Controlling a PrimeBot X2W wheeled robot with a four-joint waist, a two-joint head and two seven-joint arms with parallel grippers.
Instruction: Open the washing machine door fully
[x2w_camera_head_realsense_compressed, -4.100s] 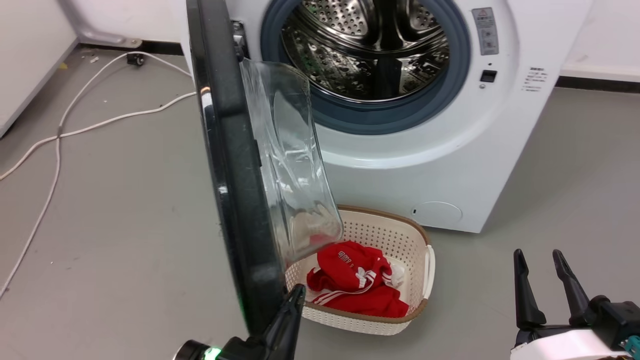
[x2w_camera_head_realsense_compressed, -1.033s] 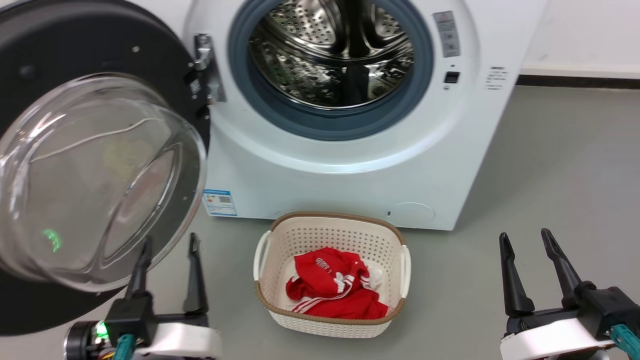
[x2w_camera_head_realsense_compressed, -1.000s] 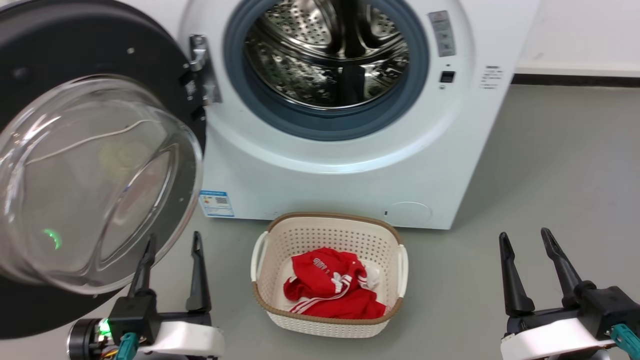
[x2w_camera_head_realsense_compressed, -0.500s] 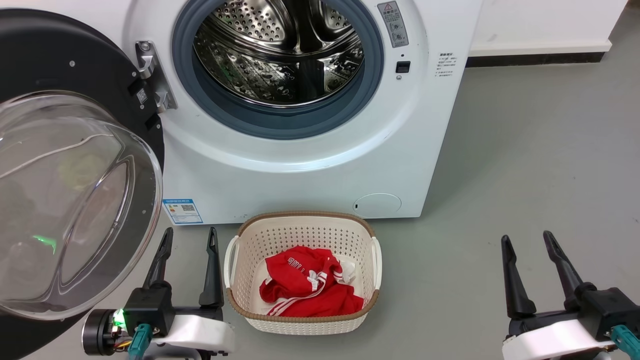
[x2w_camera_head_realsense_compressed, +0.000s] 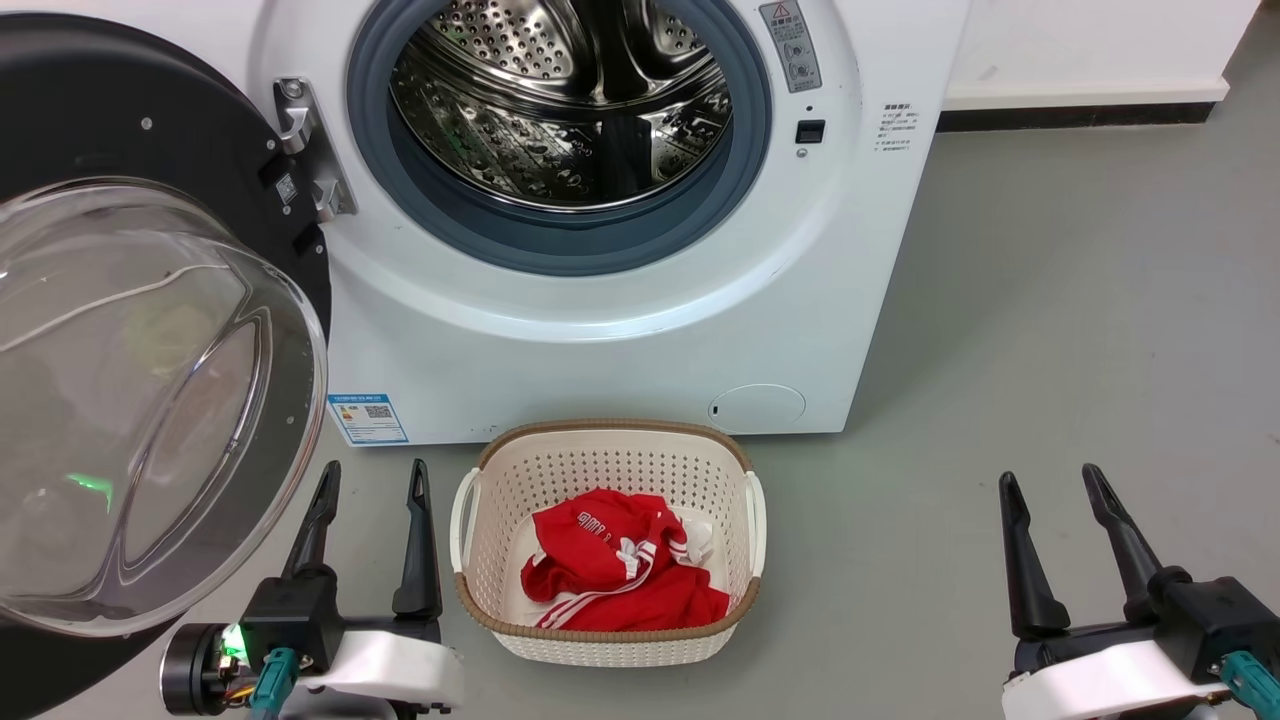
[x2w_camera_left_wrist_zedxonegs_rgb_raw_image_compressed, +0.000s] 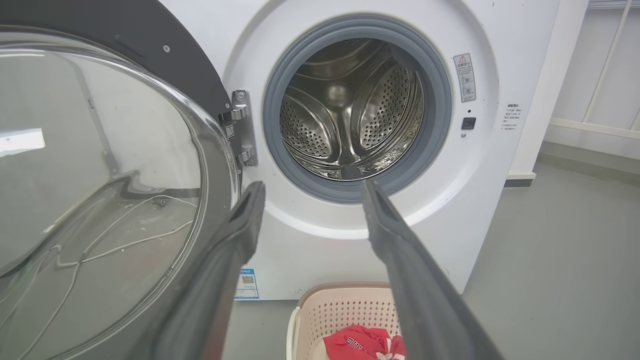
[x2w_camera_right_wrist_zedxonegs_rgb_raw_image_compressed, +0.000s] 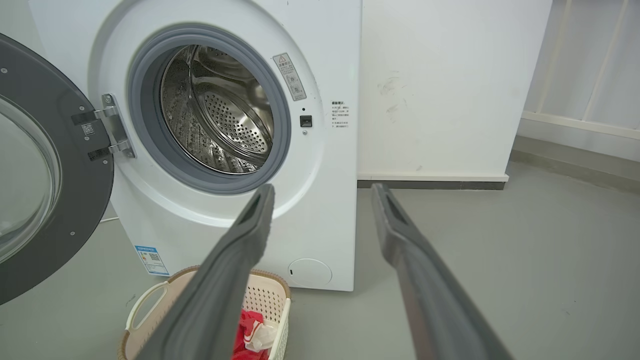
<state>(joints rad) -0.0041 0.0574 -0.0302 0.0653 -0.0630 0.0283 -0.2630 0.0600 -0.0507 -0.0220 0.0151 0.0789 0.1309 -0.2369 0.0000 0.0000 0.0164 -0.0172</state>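
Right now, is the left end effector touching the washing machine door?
Apart. The head view shows a strip of grey floor between the left end effector and the washing machine door; its jaws stand open.

1 washing machine (x2w_camera_head_realsense_compressed: 620, 350), w/ 1 washing machine door (x2w_camera_head_realsense_compressed: 120, 110), 1 steel drum (x2w_camera_head_realsense_compressed: 560, 110), 1 hinge (x2w_camera_head_realsense_compressed: 305, 150), 1 blue label (x2w_camera_head_realsense_compressed: 368, 418). 1 cream basket (x2w_camera_head_realsense_compressed: 610, 428); 1 red garment (x2w_camera_head_realsense_compressed: 620, 575) in it. 2 grippers: left gripper (x2w_camera_head_realsense_compressed: 373, 470), right gripper (x2w_camera_head_realsense_compressed: 1048, 475), 2 fingers ea.

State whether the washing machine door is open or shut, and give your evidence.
Open. The washing machine door hangs from its hinge beside the washing machine, leaving the drum uncovered.
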